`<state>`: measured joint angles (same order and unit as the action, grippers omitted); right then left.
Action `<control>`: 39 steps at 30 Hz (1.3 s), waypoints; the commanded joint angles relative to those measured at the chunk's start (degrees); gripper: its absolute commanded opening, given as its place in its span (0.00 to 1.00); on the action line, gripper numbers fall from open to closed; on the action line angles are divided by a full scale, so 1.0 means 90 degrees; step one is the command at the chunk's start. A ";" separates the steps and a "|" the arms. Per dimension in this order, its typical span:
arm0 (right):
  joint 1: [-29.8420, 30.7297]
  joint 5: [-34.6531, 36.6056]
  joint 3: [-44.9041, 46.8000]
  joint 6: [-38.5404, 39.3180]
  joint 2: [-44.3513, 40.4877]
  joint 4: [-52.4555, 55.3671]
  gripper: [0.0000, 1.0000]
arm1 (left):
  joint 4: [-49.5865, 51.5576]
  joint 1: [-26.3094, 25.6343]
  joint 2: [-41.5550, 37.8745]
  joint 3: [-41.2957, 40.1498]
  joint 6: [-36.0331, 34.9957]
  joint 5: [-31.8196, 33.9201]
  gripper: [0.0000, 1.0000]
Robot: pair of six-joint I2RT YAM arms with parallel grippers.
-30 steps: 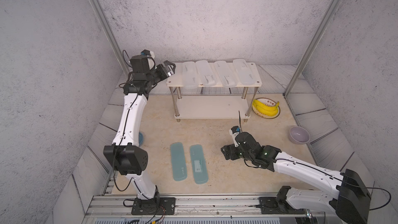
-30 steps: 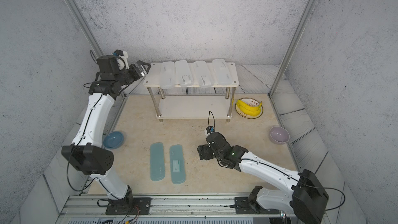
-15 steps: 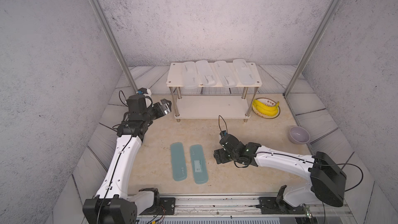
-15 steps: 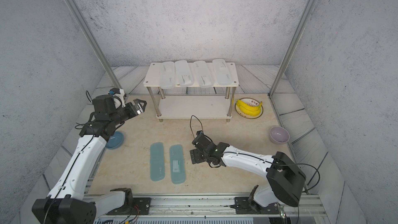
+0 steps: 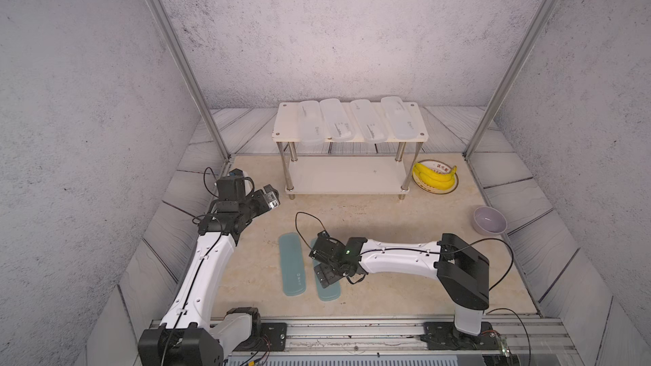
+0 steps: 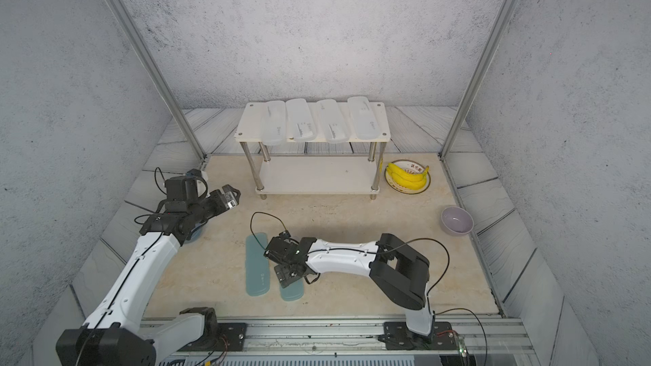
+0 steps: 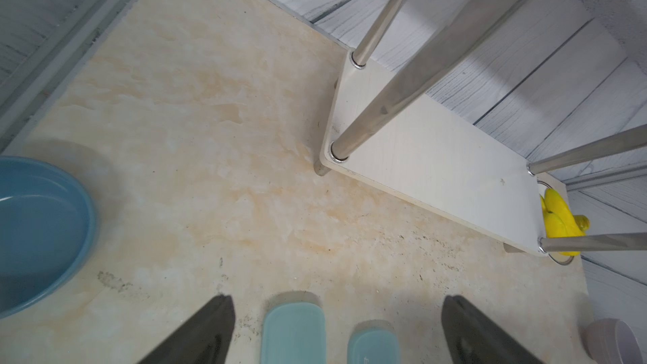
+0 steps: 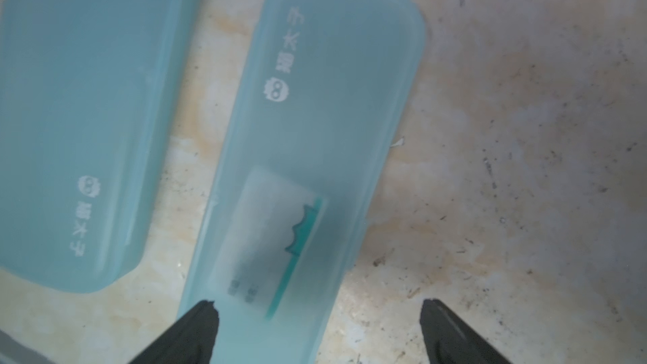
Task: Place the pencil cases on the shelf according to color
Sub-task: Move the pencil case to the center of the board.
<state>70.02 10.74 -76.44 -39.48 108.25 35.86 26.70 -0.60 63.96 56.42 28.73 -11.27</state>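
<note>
Teal translucent plastic pencil cases, two long flat rounded ones, lay side by side, just apart, on the beige marbled table at the lower centre of both top views. Right fingers stood spread wide, released, over the teal case nearer the frame's right; in the right wrist view one tip overlapped that case's edge and the other sat over bare table. Left fingers, at centre left, were likewise released, gripping nothing. Four frosted white plastic cases lay in a row on the top board of the white two-tier metal-legged shelf, upper centre of the frame.
</note>
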 commanded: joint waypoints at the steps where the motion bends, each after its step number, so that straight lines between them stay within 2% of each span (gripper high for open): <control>1: 0.0091 0.0252 -0.0309 -0.0183 0.0096 0.0590 0.97 | -0.0110 0.0142 0.0193 0.0068 -0.0005 0.0484 0.98; 8: 0.0076 -0.0158 -0.0837 -0.0092 0.0836 0.0718 1.00 | -0.0185 0.0567 0.0475 0.0235 -0.0247 0.0428 0.98; 13: -0.0043 0.0027 -0.0988 -0.0300 0.1025 0.1105 1.00 | -0.0437 0.0734 0.0574 0.0083 -0.0155 0.0049 0.99; 21: -0.1049 -0.0413 0.0772 -0.0537 0.0031 0.0338 1.00 | -0.0586 0.0707 0.0841 0.0060 -0.0010 -0.0663 0.99; 24: -0.1341 -0.0550 0.1306 -0.0061 -0.0545 0.0043 1.00 | -0.0624 0.0515 0.0907 -0.0083 0.0130 -0.0661 0.99; 29: -0.1378 -0.0388 0.1737 0.0809 -0.1163 -0.0051 1.00 | -0.0288 0.0002 0.1042 -0.0193 0.0271 -0.0448 0.99; 33: -0.1497 -0.0383 0.2223 0.1394 -0.1483 -0.0279 1.00 | -0.0115 -0.0231 0.0707 -0.0574 0.0272 -0.0213 0.99; 39: -0.1608 -0.0732 0.2925 0.1737 -0.2129 -0.0656 1.00 | -0.0109 -0.0299 -0.0125 -0.1277 0.0575 -0.0179 0.99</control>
<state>55.94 5.89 -52.29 -27.11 92.01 32.05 24.88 -2.81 65.95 46.41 32.12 -14.02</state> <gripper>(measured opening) 0.998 0.987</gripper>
